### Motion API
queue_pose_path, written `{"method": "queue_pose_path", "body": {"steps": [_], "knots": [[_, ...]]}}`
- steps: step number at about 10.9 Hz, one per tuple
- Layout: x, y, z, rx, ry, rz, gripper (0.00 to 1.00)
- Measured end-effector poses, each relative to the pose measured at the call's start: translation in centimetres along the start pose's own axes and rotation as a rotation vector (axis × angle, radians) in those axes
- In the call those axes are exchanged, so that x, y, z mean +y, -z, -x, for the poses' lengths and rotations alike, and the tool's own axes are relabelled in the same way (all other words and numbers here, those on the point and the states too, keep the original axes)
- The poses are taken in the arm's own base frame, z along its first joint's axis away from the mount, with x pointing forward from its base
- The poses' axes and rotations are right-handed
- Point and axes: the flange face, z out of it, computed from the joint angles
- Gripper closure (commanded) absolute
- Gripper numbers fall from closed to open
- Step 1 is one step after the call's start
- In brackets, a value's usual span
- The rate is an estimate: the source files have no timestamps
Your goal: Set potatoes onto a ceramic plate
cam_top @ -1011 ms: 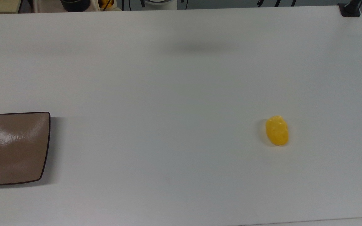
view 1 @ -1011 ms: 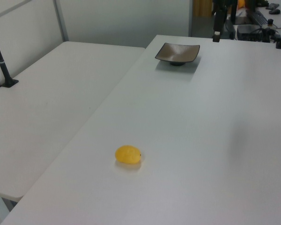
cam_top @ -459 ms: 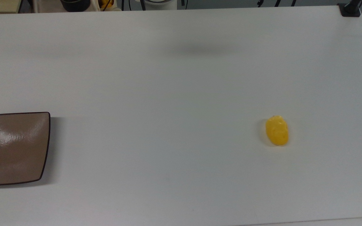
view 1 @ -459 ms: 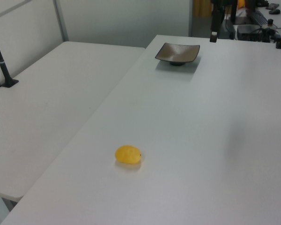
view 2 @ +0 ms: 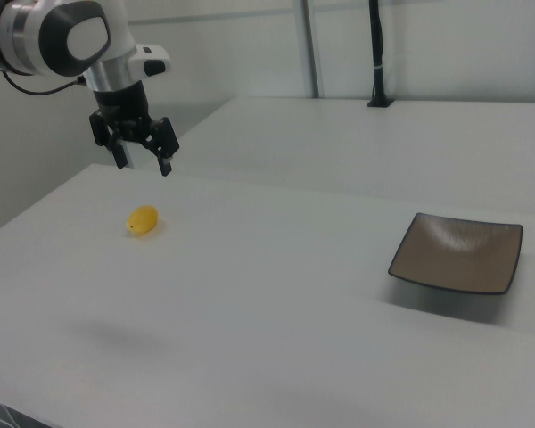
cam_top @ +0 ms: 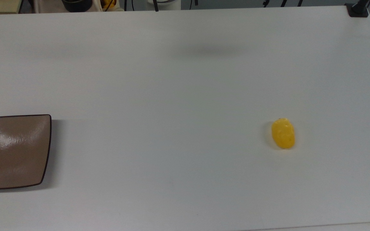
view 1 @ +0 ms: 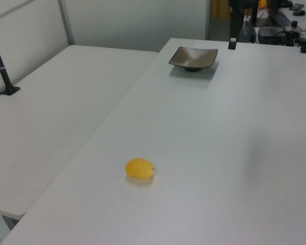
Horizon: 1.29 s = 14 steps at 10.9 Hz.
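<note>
A large white table carries the scene. A second white table stands just beside it, on the left view's left, their long edges touching. A black clamp post is fixed at that second table's far left edge. In the top view, another black clamp sits on the large table's upper right corner.

One lemon, one plate, two white tables.
</note>
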Motion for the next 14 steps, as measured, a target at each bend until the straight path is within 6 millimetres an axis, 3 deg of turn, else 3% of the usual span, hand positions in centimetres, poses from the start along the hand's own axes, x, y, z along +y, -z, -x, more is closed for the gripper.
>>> {"method": "queue_pose_path", "body": {"steps": [5,7,10,14], "knots": [[-0.9,-1.8,-0.8,-0.027,0.019,-0.007,0.00],[-3.4,-2.3,-1.8,-0.027,0.038,-0.014,0.00],[-6.6,-1.7,-4.2,0.008,-0.018,-0.004,0.00],[-11.9,-2.8,-7.8,0.057,-0.165,0.025,0.00]]}}
